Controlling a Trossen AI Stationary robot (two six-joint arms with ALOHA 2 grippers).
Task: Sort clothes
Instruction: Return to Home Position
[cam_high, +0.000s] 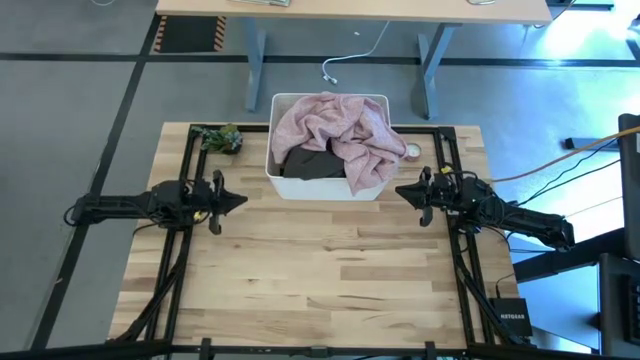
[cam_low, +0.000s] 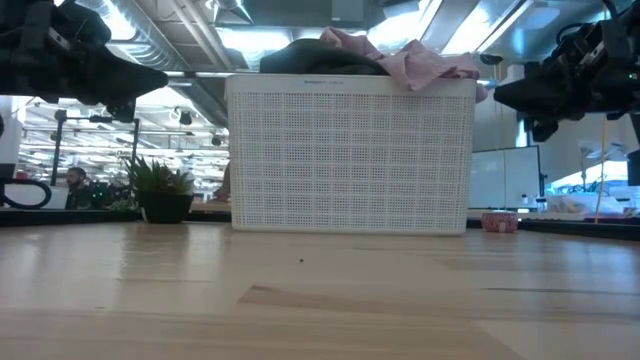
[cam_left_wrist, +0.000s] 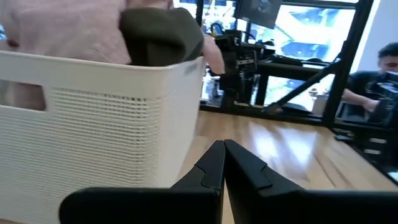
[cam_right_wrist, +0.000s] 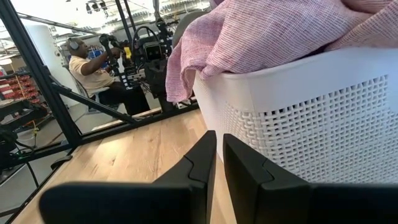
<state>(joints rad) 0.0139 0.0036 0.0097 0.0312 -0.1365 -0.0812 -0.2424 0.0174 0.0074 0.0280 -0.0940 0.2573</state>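
Observation:
A white plastic bin (cam_high: 325, 185) stands at the table's far middle and holds the clothes. A pale pink garment (cam_high: 335, 130) lies on top and hangs over the bin's right rim; a dark garment (cam_high: 310, 163) lies under it. My left gripper (cam_high: 243, 200) hovers shut and empty to the left of the bin. My right gripper (cam_high: 399, 190) hovers slightly open and empty to the right of the bin. Both show in their wrist views, left (cam_left_wrist: 222, 148) and right (cam_right_wrist: 217, 140).
A small green plant in a dark pot (cam_high: 222, 138) stands at the far left of the table. A small pink round thing (cam_high: 412, 151) lies just right of the bin. Bare wooden tabletop (cam_high: 320, 270) lies in front of the bin. People sit beyond the table.

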